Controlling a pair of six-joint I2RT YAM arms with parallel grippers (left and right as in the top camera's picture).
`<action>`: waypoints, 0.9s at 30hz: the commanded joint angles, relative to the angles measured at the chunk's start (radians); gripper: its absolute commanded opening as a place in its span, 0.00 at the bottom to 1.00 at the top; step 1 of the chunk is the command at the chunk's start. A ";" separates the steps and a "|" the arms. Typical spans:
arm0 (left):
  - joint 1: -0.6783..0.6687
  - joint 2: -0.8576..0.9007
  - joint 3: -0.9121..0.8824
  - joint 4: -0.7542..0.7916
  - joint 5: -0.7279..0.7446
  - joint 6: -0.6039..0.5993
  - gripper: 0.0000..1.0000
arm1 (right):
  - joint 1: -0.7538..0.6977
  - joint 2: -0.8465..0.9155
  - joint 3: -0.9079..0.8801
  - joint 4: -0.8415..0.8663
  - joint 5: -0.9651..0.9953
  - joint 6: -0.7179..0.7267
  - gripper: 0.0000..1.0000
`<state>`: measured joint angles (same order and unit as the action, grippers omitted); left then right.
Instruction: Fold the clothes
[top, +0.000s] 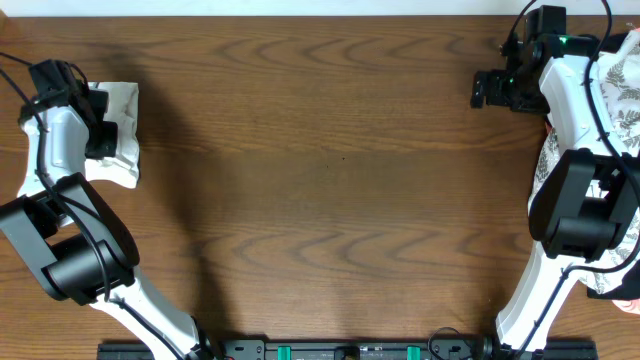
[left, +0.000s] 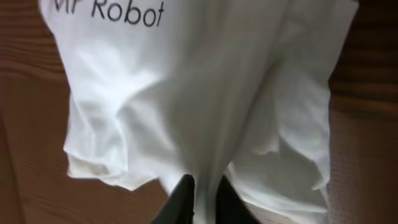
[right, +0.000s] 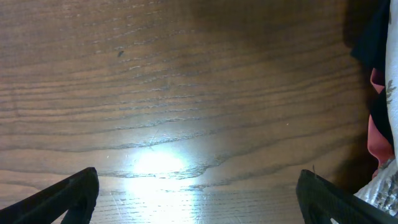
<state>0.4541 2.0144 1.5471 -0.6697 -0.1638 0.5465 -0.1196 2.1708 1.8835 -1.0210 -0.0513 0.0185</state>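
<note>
The table (top: 330, 180) is dark wood with a strong grain, and it serves as the landmark here.

At the table's left edge, toward its far corner, lies the shirt (top: 125, 140), a white bunched bundle rather than a flat spread. The left arm (top: 60, 150) reaches along that edge and partly covers the bundle from above. The left gripper (top: 100, 125) sits about midway across the shirt's width. In the left wrist view the shirt (left: 205, 93) fills most of the picture, creased and puckered, with bare table showing on both sides of it. The black print (left: 112, 12) reading "Mr Robot" runs along the top edge. The left gripper (left: 205, 182) is narrow: its two dark fingers (left: 181, 196) stand close together, with a ridge of white cloth pinched between them.

The table's middle is bare wood.

Near the table's far right corner the right gripper (top: 482, 90) points toward the middle, above bare wood. In the right wrist view it (right: 199, 193) is spread wide, its fingers (right: 62, 196) at the two lower corners with only glossy table between them. The right arm (top: 580, 200) runs along the table's right edge. Under and beside it lies the fern cloth (top: 625, 90), white with grey leaves. Something dark (right: 373, 37) and something red (right: 376, 134) show there too, cropped too much to identify.
</note>
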 joint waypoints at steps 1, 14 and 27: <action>-0.002 0.008 -0.010 0.001 0.040 -0.008 0.24 | 0.003 -0.006 -0.003 0.000 0.006 0.011 0.99; -0.005 -0.019 0.028 0.171 0.238 -0.208 0.19 | 0.003 -0.006 -0.003 0.000 0.006 0.011 0.99; -0.005 0.071 0.021 0.248 0.192 -0.360 0.06 | 0.003 -0.006 -0.003 0.000 0.006 0.011 0.99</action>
<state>0.4511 2.0243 1.5528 -0.4210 0.0551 0.2283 -0.1192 2.1708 1.8835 -1.0210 -0.0513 0.0185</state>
